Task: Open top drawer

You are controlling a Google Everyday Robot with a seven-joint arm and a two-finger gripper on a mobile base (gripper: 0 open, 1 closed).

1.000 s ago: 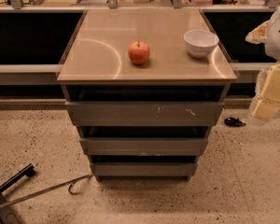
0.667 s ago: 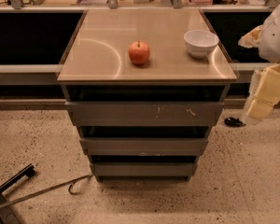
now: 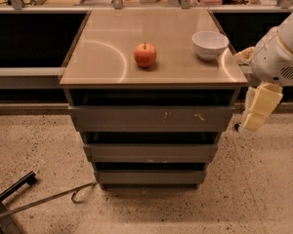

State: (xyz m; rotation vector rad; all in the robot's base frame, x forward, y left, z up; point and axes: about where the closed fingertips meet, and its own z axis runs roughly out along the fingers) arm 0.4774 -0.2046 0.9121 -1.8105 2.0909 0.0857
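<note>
The top drawer (image 3: 151, 118) is the widest of three grey handleless drawers under the cabinet's tan top. Its flat front has a few pale scratches right of centre and sits in line with the cabinet frame. My gripper (image 3: 258, 115) hangs as a cream piece below the white arm (image 3: 278, 52), just right of the cabinet's right edge. It is higher than the top drawer's front and apart from it.
A red apple (image 3: 145, 55) and a white bowl (image 3: 210, 44) stand on the cabinet top (image 3: 102, 57). Two narrower grey drawers (image 3: 150, 152) sit below. A dark metal leg and rod (image 3: 19, 194) lie on the speckled floor at the lower left. Dark counters run behind.
My arm and gripper have moved left, closer to the cabinet's right side. The drawers, apple and bowl have not moved.
</note>
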